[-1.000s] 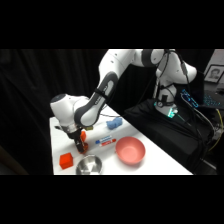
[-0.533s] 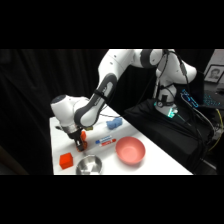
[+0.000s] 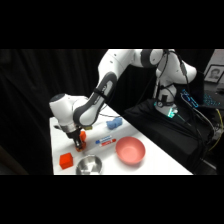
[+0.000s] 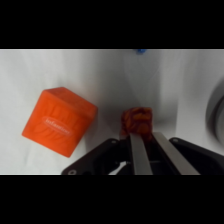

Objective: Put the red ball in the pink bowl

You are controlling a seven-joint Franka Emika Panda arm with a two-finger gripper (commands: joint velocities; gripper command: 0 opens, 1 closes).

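Note:
The red ball is small, round and red-orange, and it sits at the tips of my gripper, whose two fingers stand close together with the ball pinched between them. In the side view my gripper hangs low over the table's left part, and the ball is largely hidden behind it. The pink bowl stands to the right of the gripper, near the front edge, with nothing in it.
An orange cube lies just left of the ball, and it also shows near the front left corner. A metal bowl stands in front of the gripper. A blue object and a flat red-blue item lie further back.
The arm and gripper stay at nearly the same spot over the table's left part; no object has visibly shifted.

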